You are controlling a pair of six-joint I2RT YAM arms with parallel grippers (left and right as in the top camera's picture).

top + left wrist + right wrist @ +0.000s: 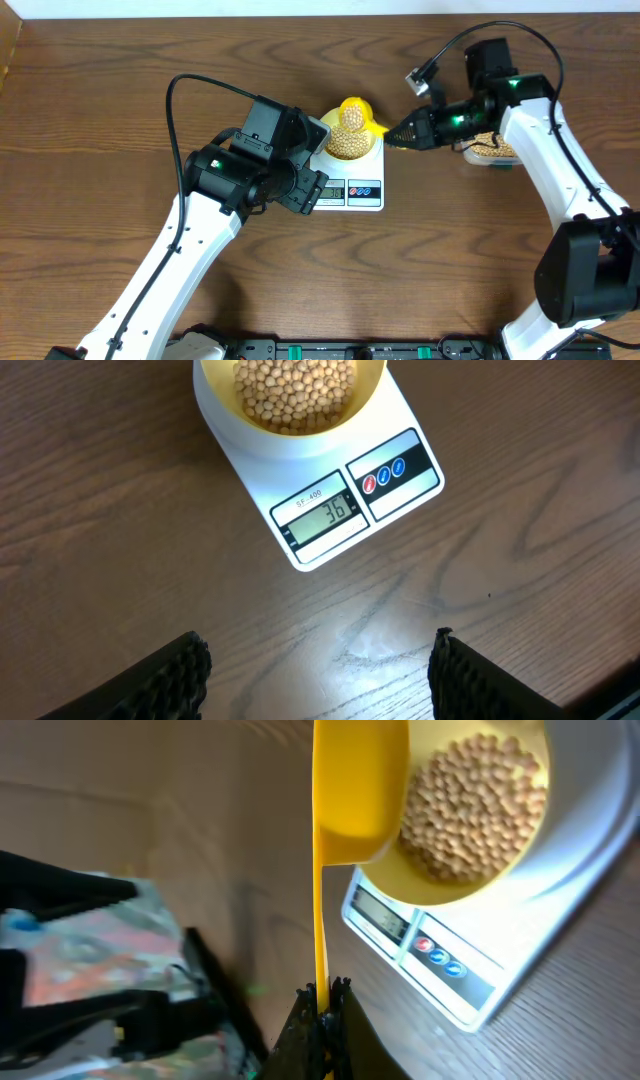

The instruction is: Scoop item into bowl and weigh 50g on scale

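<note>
The white scale (330, 500) carries the pale-yellow bowl (372, 398), which holds a heap of tan beans (292, 390); the display reads 36. My right gripper (322, 992) is shut on the thin handle of a bright yellow scoop (358, 790). The scoop's cup hangs tipped at the bowl's (425, 885) rim, over the beans (470, 805) and above the scale (455, 960). Overhead, the right gripper (400, 133) is just right of the bowl (330, 128). My left gripper (320, 680) hovers open and empty above bare wood in front of the scale, at its front left corner (303, 186).
A clear tub of beans (492, 150) sits right of the scale (352, 192), partly hidden by the right arm. A black cable loops over each arm. Brown wooden table (100, 120) lies all around.
</note>
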